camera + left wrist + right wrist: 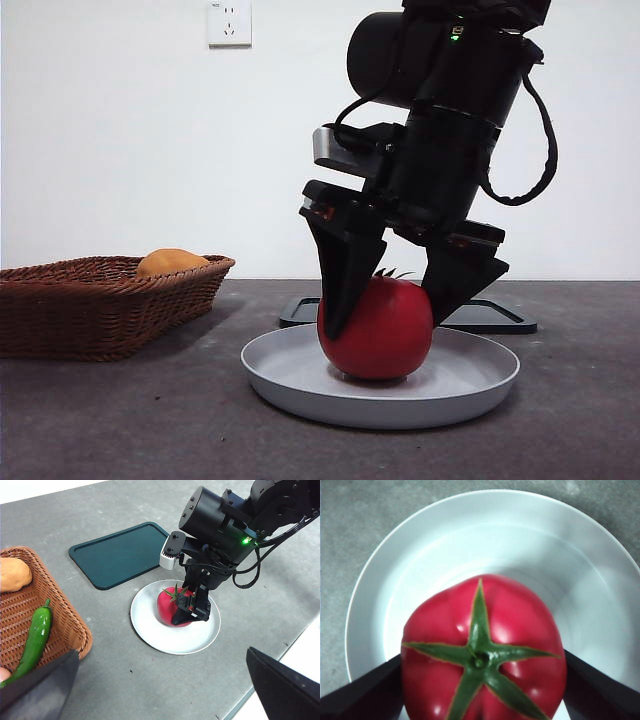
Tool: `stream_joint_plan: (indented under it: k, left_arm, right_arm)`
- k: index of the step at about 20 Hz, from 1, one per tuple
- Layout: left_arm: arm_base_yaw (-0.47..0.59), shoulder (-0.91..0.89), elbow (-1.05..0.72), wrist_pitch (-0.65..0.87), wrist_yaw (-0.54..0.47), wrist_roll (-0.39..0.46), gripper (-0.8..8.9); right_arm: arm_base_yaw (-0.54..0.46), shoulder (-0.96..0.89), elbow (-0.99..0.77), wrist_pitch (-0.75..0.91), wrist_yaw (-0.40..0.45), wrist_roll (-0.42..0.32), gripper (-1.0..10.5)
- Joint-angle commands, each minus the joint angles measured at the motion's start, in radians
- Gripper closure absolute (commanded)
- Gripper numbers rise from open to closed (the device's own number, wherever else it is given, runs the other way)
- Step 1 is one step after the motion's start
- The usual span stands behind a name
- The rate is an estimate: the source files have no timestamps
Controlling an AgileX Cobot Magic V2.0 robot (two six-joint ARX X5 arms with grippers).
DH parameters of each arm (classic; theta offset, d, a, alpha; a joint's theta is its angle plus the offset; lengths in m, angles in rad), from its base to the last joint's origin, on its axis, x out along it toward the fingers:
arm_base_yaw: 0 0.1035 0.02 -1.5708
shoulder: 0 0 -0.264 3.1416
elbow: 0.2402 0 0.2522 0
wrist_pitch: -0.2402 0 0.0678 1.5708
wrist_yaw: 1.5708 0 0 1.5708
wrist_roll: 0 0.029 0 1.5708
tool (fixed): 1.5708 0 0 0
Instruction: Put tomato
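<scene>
My right tool (392, 300) is clenched on the tomato (377, 327), one jaw against each flank, so it sits stem-up on the white plate (290, 372), slightly toward nine o'clock of centre. My left tool (160, 690) waits, jaws spread, empty.

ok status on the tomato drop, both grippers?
Right gripper shut on the tomato, tomato resting on the white plate. Left gripper open, waiting off to the side. Nothing in the way.

Red tomato (378, 330), stem up, sitting in plate (290, 375)
</scene>
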Motion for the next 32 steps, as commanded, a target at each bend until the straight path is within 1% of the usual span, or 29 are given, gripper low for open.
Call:
stream_joint_plan:
  k: [1, 3, 5, 7, 9, 12, 16, 20, 26, 30, 32]
  left_arm:
    - [-0.006, 0.005, 0.006, 0.008, 0.005, 0.005, 1.26]
    - [-0.006, 0.005, 0.006, 0.008, 0.005, 0.005, 1.26]
    - [-0.006, 0.005, 0.006, 0.008, 0.005, 0.005, 1.26]
    - [-0.006, 0.005, 0.006, 0.008, 0.005, 0.005, 1.26]
    - [-0.006, 0.005, 0.006, 0.008, 0.005, 0.005, 1.26]
    - [-0.006, 0.005, 0.006, 0.008, 0.005, 0.005, 1.26]
    - [-0.006, 0.005, 0.006, 0.008, 0.005, 0.005, 1.26]
    - [-0.006, 0.005, 0.006, 0.008, 0.005, 0.005, 1.26]
    - [-0.006, 0.005, 0.006, 0.008, 0.005, 0.005, 1.26]
    - [-0.006, 0.005, 0.006, 0.008, 0.005, 0.005, 1.26]
    - [-0.006, 0.005, 0.006, 0.008, 0.005, 0.005, 1.26]
  right_arm:
    - [-0.004, 0.016, 0.035, -0.005, 0.001, 0.002, 6.0]
    - [-0.031, 0.016, 0.100, -0.034, 0.008, -0.024, 6.0]
    - [-0.080, 0.031, 0.200, -0.082, 0.055, -0.039, 5.9]
    - [-0.142, 0.075, 0.320, -0.122, 0.055, -0.074, 5.8]
    - [-0.199, 0.150, 0.460, -0.168, 0.055, -0.101, 5.8]
    - [-0.259, 0.289, 0.653, -0.205, 0.055, -0.118, 5.8]
    - [-0.301, 0.462, 0.822, -0.208, 0.053, -0.125, 5.8]
    - [-0.316, 0.552, 0.846, -0.190, 0.044, -0.125, 5.8]
    - [-0.318, 0.568, 0.845, -0.190, 0.044, -0.125, 5.8]
    - [-0.318, 0.568, 0.845, -0.197, 0.045, -0.125, 4.5]
    - [-0.318, 0.568, 0.845, -0.196, 0.058, -0.126, 2.9]
